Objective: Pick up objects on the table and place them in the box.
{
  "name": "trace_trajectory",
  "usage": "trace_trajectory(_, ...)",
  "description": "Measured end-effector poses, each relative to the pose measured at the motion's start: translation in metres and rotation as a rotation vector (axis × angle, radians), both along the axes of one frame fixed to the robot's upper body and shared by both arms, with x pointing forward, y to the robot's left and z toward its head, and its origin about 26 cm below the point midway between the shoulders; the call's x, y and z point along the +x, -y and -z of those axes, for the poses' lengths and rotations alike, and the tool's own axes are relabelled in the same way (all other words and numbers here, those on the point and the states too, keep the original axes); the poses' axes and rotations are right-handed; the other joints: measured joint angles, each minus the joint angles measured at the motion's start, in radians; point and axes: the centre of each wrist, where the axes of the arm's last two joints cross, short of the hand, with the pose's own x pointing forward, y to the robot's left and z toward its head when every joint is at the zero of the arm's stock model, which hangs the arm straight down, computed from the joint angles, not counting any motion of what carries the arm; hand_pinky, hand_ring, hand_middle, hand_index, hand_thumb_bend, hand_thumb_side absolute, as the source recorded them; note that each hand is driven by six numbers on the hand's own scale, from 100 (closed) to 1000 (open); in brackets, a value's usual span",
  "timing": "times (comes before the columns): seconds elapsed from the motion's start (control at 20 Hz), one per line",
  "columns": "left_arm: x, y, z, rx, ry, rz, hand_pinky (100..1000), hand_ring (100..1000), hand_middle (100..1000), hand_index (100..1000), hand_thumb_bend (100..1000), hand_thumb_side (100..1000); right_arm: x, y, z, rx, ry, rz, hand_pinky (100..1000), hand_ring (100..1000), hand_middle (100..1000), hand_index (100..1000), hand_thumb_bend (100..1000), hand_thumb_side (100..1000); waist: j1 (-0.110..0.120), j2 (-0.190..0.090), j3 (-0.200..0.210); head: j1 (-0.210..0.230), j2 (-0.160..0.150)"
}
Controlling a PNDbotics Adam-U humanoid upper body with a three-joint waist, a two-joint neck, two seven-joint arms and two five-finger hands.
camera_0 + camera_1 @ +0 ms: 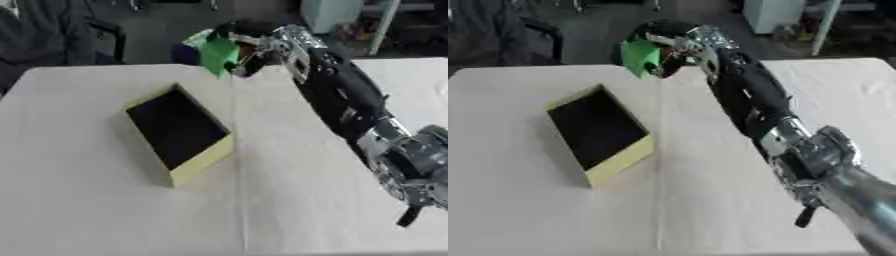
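Right arm (341, 95) enters from the lower-right corner and stretches diagonally across the counter (87, 200) toward its far edge, approx. at mid-width. Right hand (262, 47) sits at the far edge, w/ fingers (249, 62) curled round a green object (219, 52) — a flat-sided, boxy or folded piece, exact form not resolvable. The object lies on the left side of the hand, its lower tip pointing down toward the counter; the fingers wrap its right side, a dark part of the hand showing above it. The object is clear of the counter.

Box (179, 132) — yellow walls, dark interior, open top — stands on the counter's left half, nearer the far edge than the near one, set askew so that one corner points to the far edge. It is apart from the hand and the green object, which lie beyond its far corner and to the right. Nothing is discernible inside the box against the dark floor.

A seam (238, 175) in the pale counter covering runs from far edge to near edge just right of the box. Left hand: not visible in either view.
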Motion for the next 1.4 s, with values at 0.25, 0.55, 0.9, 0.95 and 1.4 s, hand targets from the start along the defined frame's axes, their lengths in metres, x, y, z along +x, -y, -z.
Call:
trace_trajectory(0.25, 0.0, 0.0, 0.0, 0.0, 0.0, 0.001, 646, 657, 728, 819, 508, 614, -0.004, -0.022, 0.012, -0.021, -0.062, -0.135, 931, 1000, 570, 761, 100, 100, 0.0, 0.0, 0.0, -0.003, 0.0)
trace_trajectory(0.55, 0.0, 0.001, 0.0, 0.001, -0.001, 0.005, 646, 657, 728, 819, 508, 615, -0.008, -0.03, 0.03, -0.01, -0.132, -0.203, 938, 1000, 590, 769, 100, 100, -0.002, 0.0, -0.003, -0.003, 0.0)
trace_trajectory(0.9, 0.0, 0.001, 0.0, 0.002, -0.002, 0.006, 645, 656, 727, 818, 510, 615, -0.014, -0.047, 0.042, -0.027, -0.171, -0.226, 958, 1000, 789, 902, 100, 100, -0.007, 0.001, -0.004, -0.004, 0.0)
trace_trajectory(0.95, 0.0, 0.001, 0.0, 0.002, -0.002, 0.006, 645, 656, 727, 818, 510, 615, -0.015, -0.05, 0.043, -0.031, -0.172, -0.23, 962, 1000, 814, 921, 100, 100, -0.007, 0.001, -0.004, -0.005, 0.0)
trace_trajectory(1.4, 0.0, 0.001, 0.0, 0.002, -0.002, 0.006, 645, 655, 726, 817, 508, 617, -0.018, -0.057, 0.04, -0.091, -0.144, -0.237, 1000, 1000, 961, 1000, 341, 253, -0.008, 0.001, -0.008, -0.005, 0.001)
